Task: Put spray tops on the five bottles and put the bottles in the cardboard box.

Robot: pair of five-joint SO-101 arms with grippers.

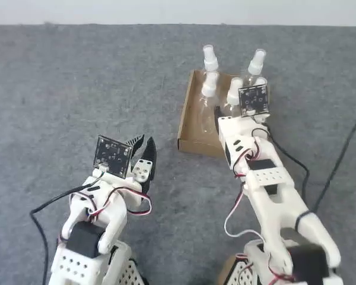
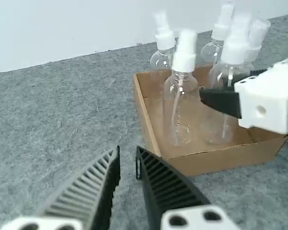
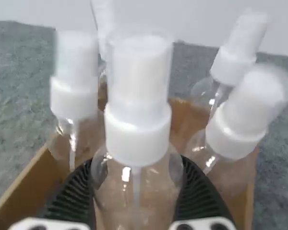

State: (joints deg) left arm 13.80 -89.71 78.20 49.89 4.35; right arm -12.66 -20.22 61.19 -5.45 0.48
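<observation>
right gripper (image 3: 137,189) is clamped on a bottle (image 3: 137,139) packed tight among the other bottles (image 3: 75,91) in the box (image 1: 186,119), a sloppy pull-out could topple them; left gripper (image 2: 128,165) slightly open, empty

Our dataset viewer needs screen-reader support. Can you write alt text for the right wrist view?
The right gripper holds a clear bottle with a white spray top between its black fingers, close to the camera. Four more bottles with spray tops crowd around it, the cardboard box under the nearest ones and grey carpet beyond.
</observation>
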